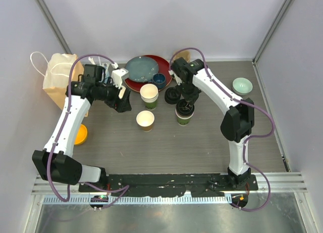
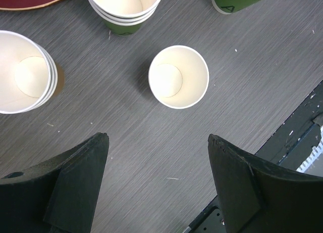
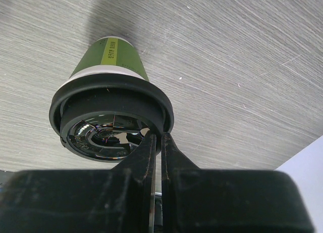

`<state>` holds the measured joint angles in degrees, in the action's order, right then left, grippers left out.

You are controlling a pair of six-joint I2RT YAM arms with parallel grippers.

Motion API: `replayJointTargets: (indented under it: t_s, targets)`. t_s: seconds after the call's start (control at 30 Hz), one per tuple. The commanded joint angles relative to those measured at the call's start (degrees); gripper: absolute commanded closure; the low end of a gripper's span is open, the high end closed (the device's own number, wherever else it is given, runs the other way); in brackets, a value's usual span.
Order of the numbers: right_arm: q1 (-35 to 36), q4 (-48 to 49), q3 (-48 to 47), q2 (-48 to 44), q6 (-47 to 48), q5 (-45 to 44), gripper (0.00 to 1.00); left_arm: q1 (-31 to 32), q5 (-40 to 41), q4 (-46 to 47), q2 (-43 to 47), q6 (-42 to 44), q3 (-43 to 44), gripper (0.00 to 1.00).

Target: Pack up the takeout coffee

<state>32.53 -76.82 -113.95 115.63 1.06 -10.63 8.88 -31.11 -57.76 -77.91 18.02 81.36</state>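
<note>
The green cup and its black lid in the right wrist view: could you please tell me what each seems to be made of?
The green cup looks like matte paper, judging by its printed side and pale top band. The black lid is probably glossy moulded plastic: its top shows reflections and raised lettering.

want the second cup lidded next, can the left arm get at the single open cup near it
probably yes: the left tool hangs open just short of the single open cup, with nothing standing between them
</note>
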Motion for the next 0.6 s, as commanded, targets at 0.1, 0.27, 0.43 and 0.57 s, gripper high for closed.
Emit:
replayJointTargets:
  t_s: [0.1, 0.27, 0.43, 0.57]
  targets:
    - [0.4, -4.4, -0.6, -0.1, 1.0, 0.8, 0.99, 0.0, -0.5, -0.3, 1.4, 0.1, 0.8, 0.16]
    - [0.3, -4.6, -0.7, 0.2, 1.1, 1.5, 0.99, 0.0, -0.5, -0.3, 1.4, 0.2, 0.9, 0.16]
    - [0.7, -5.4, -2.2, -1.1, 0.6, 0.9, 0.99, 0.0, -0.4, -0.4, 1.4, 0.3, 0.8, 0.16]
    - [0.8, -5.6, -0.8, -3.3, 0.3, 0.0, 0.99, 0.0, -0.4, -0.3, 1.3, 0.3, 0.8, 0.16]
